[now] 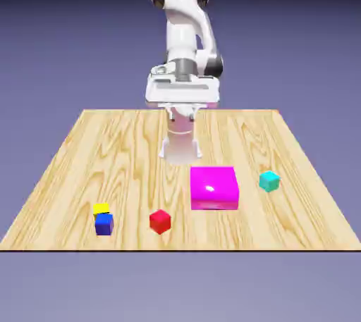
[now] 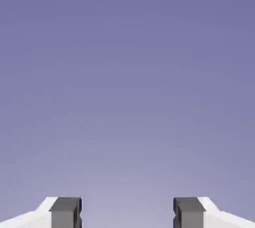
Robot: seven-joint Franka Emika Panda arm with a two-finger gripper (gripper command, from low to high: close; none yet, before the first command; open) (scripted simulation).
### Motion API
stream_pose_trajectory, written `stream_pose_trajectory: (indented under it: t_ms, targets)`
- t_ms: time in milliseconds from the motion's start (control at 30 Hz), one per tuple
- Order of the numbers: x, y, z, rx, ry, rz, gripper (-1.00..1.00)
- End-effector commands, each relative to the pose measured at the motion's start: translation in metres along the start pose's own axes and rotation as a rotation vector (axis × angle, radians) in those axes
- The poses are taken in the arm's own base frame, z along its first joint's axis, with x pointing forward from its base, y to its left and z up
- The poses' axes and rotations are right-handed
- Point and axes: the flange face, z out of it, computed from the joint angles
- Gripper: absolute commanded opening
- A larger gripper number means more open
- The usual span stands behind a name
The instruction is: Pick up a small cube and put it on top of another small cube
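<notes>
Nearest the camera on the exterior view's left, at about seven o'clock on the pale wood-grained tabletop, a small dark blue cube with plain, hard-looking faces is seen resting flat. Directly beyond it, toward twelve o'clock, a small bright yellow cube is partly hidden; whether the two are touching or only close together cannot be told from this angle. At three o'clock from the blue cube a small red cube is placed, with a broad, glossy magenta block toward two o'clock and a small teal cube well past that. By appearance, the blue cube would be judged light, rigid and not fragile, unlikely to give under a squeeze, though its smooth sides might slip or turn if pinched off-centre. It is best taken squarely across two opposite upright faces, at mid-height and from straight above, with the pair on the exterior view's left and right preferred, so that no finger need be pushed in beside the yellow cube. Otherwise the intended base could be nudged or tipped. The white-bodied two-finger gripper is spread open with nothing held, and only blue-violet backdrop is shown between its tips; an approach to the blue cube is judged to be needed first.
</notes>
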Motion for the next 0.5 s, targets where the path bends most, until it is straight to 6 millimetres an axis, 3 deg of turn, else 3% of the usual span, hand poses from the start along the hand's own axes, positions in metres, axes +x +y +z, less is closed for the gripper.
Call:
stream_pose_trajectory:
  t_ms: [0, 233, 467]
  targets:
    - [0.006, 0.003, 0.010, -0.026, -0.029, 0.007, 0.00]
    - [0.042, 0.036, 0.085, -0.210, -0.229, 0.049, 0.00]
    - [0.066, 0.086, 0.157, -0.391, -0.420, 0.079, 0.00]
